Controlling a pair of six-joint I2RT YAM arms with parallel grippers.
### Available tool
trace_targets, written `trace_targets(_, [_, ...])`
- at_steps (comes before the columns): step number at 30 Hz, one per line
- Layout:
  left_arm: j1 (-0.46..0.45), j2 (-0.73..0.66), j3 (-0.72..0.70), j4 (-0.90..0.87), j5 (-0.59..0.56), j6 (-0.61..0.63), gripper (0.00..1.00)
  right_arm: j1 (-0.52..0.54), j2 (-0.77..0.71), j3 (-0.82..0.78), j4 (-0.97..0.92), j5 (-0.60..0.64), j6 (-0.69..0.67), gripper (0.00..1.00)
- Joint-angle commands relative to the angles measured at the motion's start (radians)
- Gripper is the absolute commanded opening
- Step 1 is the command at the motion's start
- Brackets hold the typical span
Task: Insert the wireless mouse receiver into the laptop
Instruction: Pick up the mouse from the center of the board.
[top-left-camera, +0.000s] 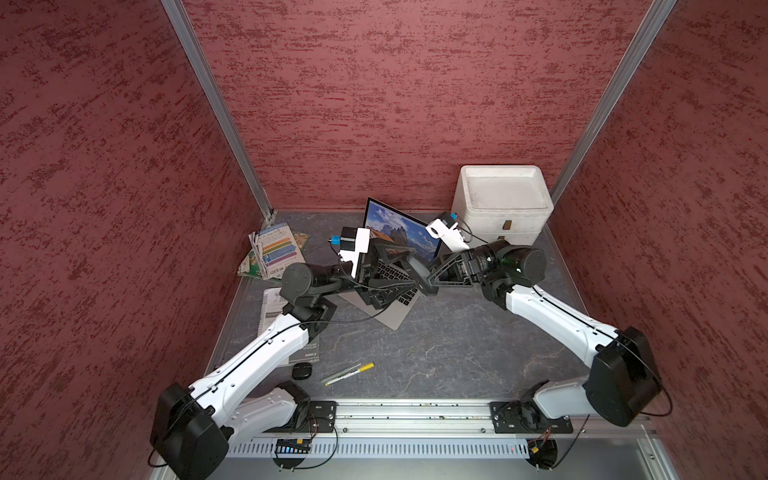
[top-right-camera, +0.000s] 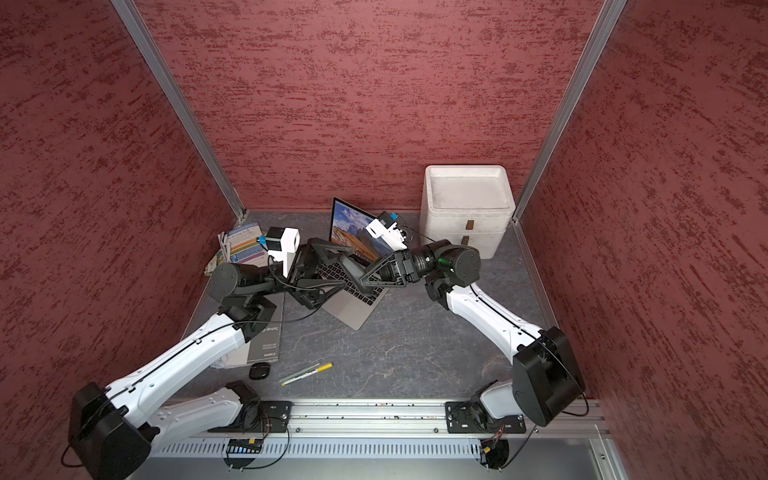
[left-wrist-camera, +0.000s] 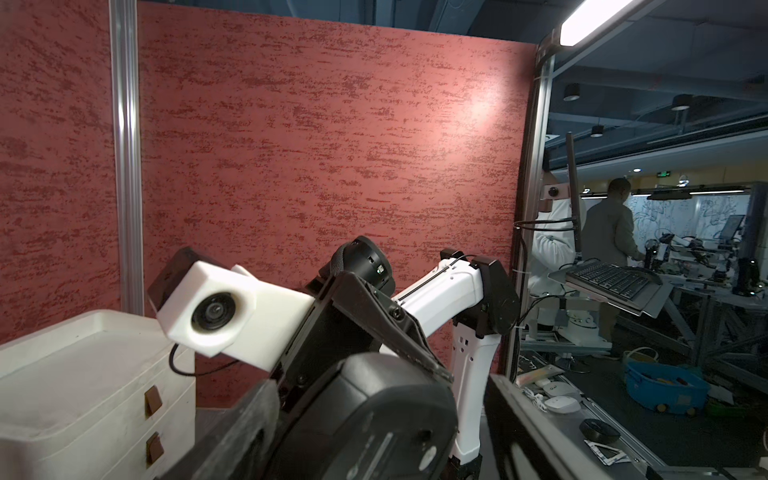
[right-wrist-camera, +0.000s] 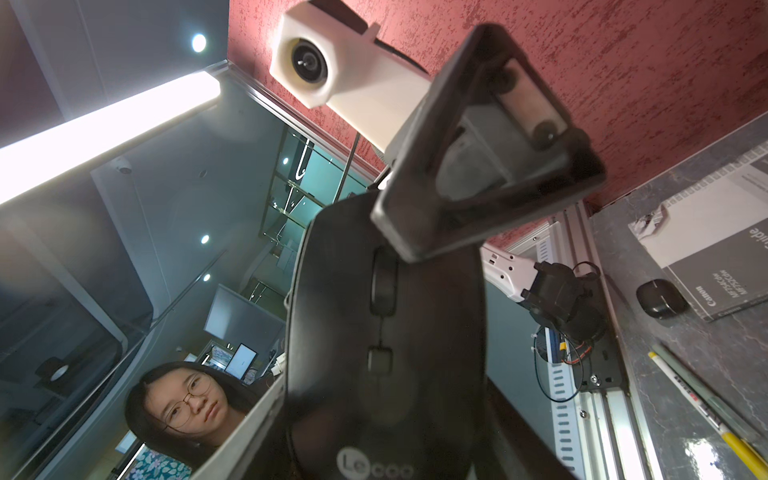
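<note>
Top views both show your laptop (top-left-camera: 390, 313) open toward the rear middle of the grey table (top-left-camera: 457, 353), set askew, its base flat on the surface and its lid up with a mountain scene on the screen. Your two grippers meet above its keyboard. Right gripper (top-left-camera: 430, 281) comes in from the drawer side and is clamped on a black mouse (top-left-camera: 419, 270), held on edge over the keys. Right wrist view confirms the grip: the mouse fills the middle of it, scroll wheel and a Lecoo logo facing the lens, with a gripper finger along each flank. Left gripper (top-left-camera: 409, 269) reaches across from the opposite side with its jaws apart, straddling the mouse. In the left wrist view one finger (left-wrist-camera: 249, 424) sits close against the mouse body while its partner stands off with a sliver of gap (so not clamped there). Seen from the right wrist, a left finger overlaps the mouse near the scroll wheel; you cannot tell whether it touches. Around the laptop: a white drawer unit (top-left-camera: 503, 208) in the rear corner beyond the right arm, colourful leaflets (top-left-camera: 274, 249) on the left arm's side, a grey booklet (top-left-camera: 309, 353) partly under the left arm, a small black case (top-left-camera: 301, 370) just beside it, and two pens (top-left-camera: 349, 372) lying together nearer the rail.
</note>
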Motion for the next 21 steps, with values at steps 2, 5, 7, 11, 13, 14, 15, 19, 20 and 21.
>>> trace_targets(2, [0.003, 0.053, 0.038, 0.158, 0.134, -0.102, 0.61, 0.007, -0.026, 0.028, 0.059, -0.005, 0.039, 0.41])
trace_targets(5, [0.001, 0.067, 0.049, 0.159, 0.171, -0.119, 0.53, 0.006, -0.036, 0.036, 0.058, 0.003, 0.048, 0.41])
trace_targets(7, [-0.001, 0.069, 0.050, 0.164, 0.194, -0.127, 0.54, 0.007, -0.039, 0.043, 0.058, 0.007, 0.058, 0.41])
trace_targets(11, [-0.008, 0.073, 0.044, 0.208, 0.228, -0.162, 0.53, 0.007, -0.039, 0.067, 0.058, 0.012, 0.078, 0.41])
trace_targets(13, [-0.017, 0.074, 0.052, 0.211, 0.244, -0.181, 0.53, 0.006, -0.040, 0.071, 0.058, 0.018, 0.083, 0.41])
trace_targets(14, [-0.023, 0.075, 0.057, 0.213, 0.255, -0.184, 0.53, 0.007, -0.038, 0.073, 0.058, 0.020, 0.086, 0.41])
trace_targets(15, [-0.030, 0.076, 0.062, 0.213, 0.269, -0.189, 0.53, 0.007, -0.038, 0.073, 0.058, 0.022, 0.086, 0.41])
trace_targets(19, [-0.041, 0.078, 0.071, 0.180, 0.296, -0.176, 0.43, 0.006, -0.035, 0.073, 0.058, 0.032, 0.088, 0.41])
trace_targets(20, [-0.041, 0.079, 0.069, 0.179, 0.298, -0.177, 0.40, 0.007, -0.034, 0.074, 0.058, 0.034, 0.087, 0.41])
trace_targets(21, [-0.041, 0.078, 0.064, 0.179, 0.296, -0.178, 0.34, 0.007, -0.034, 0.075, 0.058, 0.039, 0.086, 0.41])
